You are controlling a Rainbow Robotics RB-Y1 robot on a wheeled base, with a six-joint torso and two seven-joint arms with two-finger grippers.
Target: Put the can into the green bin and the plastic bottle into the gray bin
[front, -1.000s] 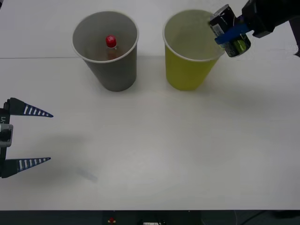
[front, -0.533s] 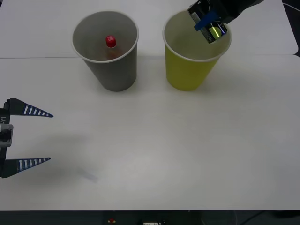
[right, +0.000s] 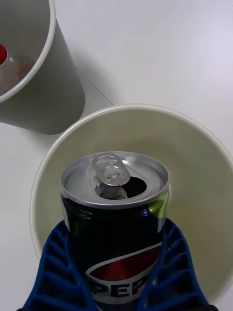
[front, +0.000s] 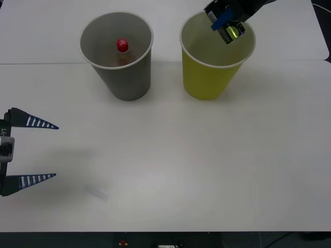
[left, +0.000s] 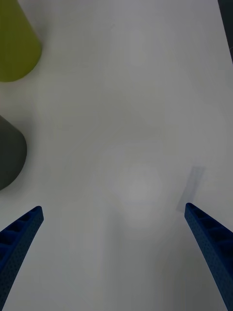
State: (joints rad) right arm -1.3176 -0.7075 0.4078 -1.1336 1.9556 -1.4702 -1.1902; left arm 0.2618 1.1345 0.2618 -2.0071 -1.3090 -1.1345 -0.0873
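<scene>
My right gripper (front: 225, 23) is shut on the can (front: 230, 29), a dark can with a silver top, and holds it tilted over the open mouth of the green bin (front: 209, 77). In the right wrist view the can (right: 115, 214) sits between the blue fingers (right: 58, 272), with the pale inside of the green bin (right: 194, 160) below it. The plastic bottle (front: 122, 47), red cap up, stands inside the gray bin (front: 124, 77) at the back left. My left gripper (front: 31, 151) hangs open at the table's left edge, holding nothing.
The two bins stand side by side at the back of the white table (front: 176, 165). In the left wrist view the green bin (left: 14, 48) and gray bin (left: 9, 150) show at one edge.
My right gripper has carried the can leftward and back, from beside the green bin's right rim to over its mouth. The left arm has stayed still.
</scene>
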